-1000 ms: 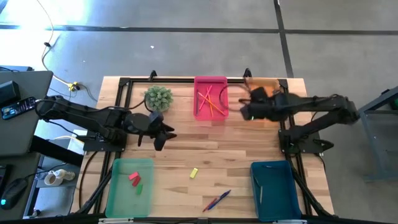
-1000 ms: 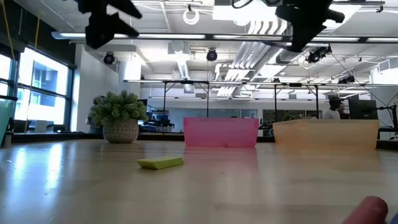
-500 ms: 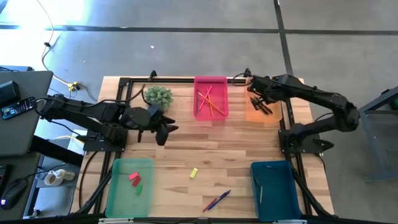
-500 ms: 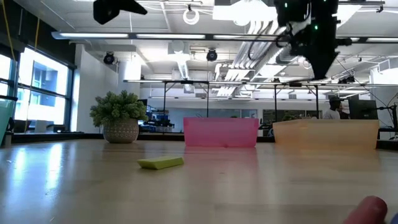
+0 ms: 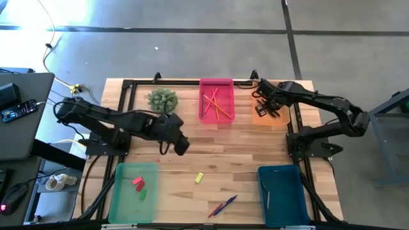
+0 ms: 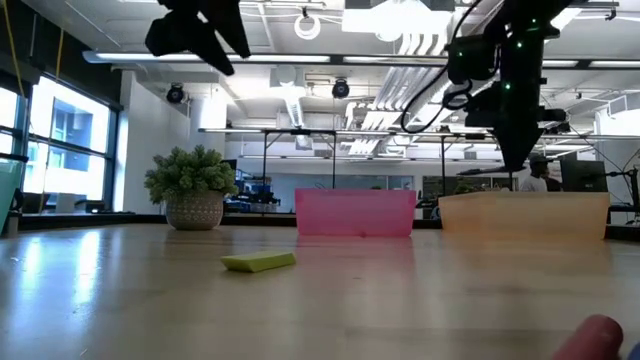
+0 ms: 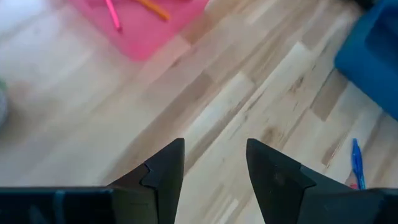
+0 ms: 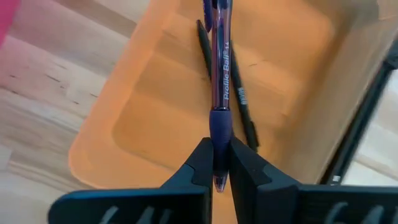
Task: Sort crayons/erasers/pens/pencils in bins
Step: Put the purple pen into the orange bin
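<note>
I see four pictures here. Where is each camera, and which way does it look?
High view: above the table, looking straight down; both arms, left pincer, right pincer over the orange bin.
Low view: at tabletop height, looking level across; yellow eraser, arms overhead.
Left wrist view: on the left arm, facing bare table; two open fingers.
Right wrist view: on the right arm, facing the orange bin; fingers shut on a pen.
Shared: the pink bin shows in high, low and left wrist views.
</note>
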Robot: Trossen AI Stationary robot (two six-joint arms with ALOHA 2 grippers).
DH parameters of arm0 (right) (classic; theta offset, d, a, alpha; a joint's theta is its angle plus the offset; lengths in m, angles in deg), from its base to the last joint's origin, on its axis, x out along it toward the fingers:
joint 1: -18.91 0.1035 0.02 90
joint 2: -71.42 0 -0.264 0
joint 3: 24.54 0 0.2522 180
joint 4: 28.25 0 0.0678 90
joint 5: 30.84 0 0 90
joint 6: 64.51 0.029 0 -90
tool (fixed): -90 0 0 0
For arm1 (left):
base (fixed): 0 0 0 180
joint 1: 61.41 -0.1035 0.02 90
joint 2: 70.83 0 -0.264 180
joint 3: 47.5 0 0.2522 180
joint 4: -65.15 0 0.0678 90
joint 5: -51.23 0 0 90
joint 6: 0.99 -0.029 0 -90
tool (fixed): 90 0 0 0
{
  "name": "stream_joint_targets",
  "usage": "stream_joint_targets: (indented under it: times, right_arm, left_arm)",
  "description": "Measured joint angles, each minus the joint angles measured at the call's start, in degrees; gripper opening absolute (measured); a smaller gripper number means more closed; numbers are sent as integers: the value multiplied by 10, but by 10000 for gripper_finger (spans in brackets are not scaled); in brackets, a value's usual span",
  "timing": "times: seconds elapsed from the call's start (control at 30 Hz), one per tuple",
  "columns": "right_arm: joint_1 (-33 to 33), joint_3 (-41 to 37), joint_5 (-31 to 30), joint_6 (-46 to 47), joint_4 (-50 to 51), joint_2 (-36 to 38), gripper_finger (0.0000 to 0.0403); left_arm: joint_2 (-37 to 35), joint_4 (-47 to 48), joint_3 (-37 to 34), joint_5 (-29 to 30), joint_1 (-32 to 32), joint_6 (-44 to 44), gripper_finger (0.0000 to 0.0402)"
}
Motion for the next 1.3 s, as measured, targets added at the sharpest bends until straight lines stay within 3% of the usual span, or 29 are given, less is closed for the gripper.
stream_joint_targets:
  times: [0.33, 0.6, 0.9, 1.03, 1.3]
  right_arm:
    - [-33, -17, 24, 3, -38, -1, 10]
    - [-56, -17, 36, -1, -37, -6, 21]
    - [-71, -18, 57, -16, -36, -51, 22]
    - [-70, -18, 34, -19, -41, -64, 27]
    - [-71, -18, 30, -28, -50, -65, 95]
  left_arm:
    - [85, -5, 0, -1, 60, 158, 161]
    - [151, -26, 0, -11, 100, 211, 161]
    - [213, -132, 0, -46, 121, 224, 161]
    - [236, -168, 0, -67, 124, 226, 161]
    - [247, -191, 14, -90, 124, 212, 161]
